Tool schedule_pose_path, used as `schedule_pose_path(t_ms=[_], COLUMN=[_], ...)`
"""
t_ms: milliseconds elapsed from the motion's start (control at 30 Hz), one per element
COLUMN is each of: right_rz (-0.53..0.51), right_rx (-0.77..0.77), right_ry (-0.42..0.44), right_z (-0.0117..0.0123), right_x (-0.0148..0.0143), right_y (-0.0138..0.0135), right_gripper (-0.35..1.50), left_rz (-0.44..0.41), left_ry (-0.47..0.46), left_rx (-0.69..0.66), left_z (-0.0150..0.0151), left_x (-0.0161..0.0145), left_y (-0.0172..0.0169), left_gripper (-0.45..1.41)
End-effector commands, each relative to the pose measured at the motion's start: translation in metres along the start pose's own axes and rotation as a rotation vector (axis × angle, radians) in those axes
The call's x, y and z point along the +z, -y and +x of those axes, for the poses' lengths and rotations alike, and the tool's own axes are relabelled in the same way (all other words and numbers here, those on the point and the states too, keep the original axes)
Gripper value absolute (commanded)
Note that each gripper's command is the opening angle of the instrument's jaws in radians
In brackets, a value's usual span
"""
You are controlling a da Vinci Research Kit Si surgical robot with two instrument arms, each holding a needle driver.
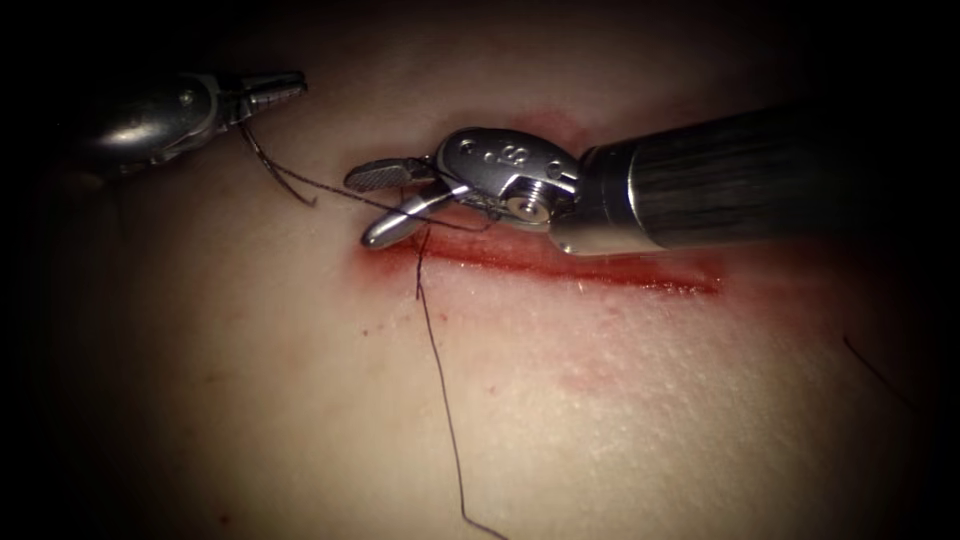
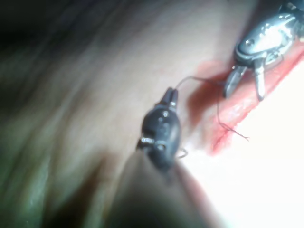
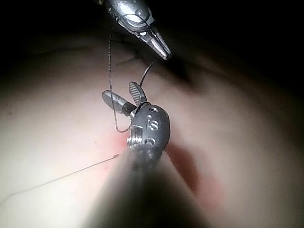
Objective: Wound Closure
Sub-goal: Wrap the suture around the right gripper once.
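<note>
Now, left tool (image 1: 278, 90): jaws closed on the needle (image 1: 272, 170) near its upper end, over bare tissue (image 1: 620, 400) left of the cut (image 1: 600, 268).
Right tool (image 1: 385, 205): jaws wide apart, holding nothing, at the cut's left end.
Thread (image 1: 440, 380): passes between those jaws.

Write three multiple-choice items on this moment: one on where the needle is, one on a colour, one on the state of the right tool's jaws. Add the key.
1. The needle is:
A. buried in the cut
B. held by the left tool, clear of the tissue
C. held by the right tool

2. The fluid along the cut is:
A. red
B. green
C. blue

3. The right tool has its jaws:
A. shut on the needle
B. shut on the tissue
C. open

Key: B, the curve hangs from the left tool's shut jaws; A, a red band lines the cut; C, the jaws stand apart, with the thread crossing them.
</note>
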Motion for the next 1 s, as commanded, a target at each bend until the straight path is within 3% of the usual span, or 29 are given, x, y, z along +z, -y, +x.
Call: schedule_pose_path(t_ms=[33, 233, 367, 500, 633, 800, 1000], right_rz=[-0.021, -0.090, -0.177, -0.291, -0.379, -0.379, -0.248], right_rx=[-0.005, -0.018, -0.025, -0.020, 0.006, 0.015, 0.036], right_ry=[0.002, 0.008, 0.023, 0.043, -0.004, -0.081, -0.165], right_z=[0.0000, -0.0001, -0.0003, -0.0005, -0.0008, -0.0008, 0.0002], right_x=[0.0004, 0.0003, 0.0002, 0.0001, -0.0002, -0.0007, -0.0009], right_y=[-0.0006, -0.0005, -0.0004, -0.0009, -0.0015, -0.0014, 0.0003], right_gripper=[0.54, 0.52, 0.51, 0.49, 0.46, 0.42, 0.44], left_rz=[-0.001, -0.002, -0.008, -0.019, -0.025, -0.026, -0.034], left_ry=[-0.004, -0.003, -0.008, -0.023, -0.028, -0.006, -0.001], left_rx=[0.002, 0.017, 0.009, -0.029, -0.033, -0.027, -0.032], left_z=[-0.0005, -0.0011, -0.0019, -0.0023, -0.0028, -0.0048, -0.0092], left_x=[0.0007, -0.0001, -0.0027, -0.0060, -0.0073, -0.0064, -0.0039], left_y=[-0.0002, -0.0009, -0.0026, -0.0060, -0.0091, -0.0109, -0.0096], left_gripper=[-0.35, -0.35, -0.35, -0.35, -0.35, -0.35, -0.35])
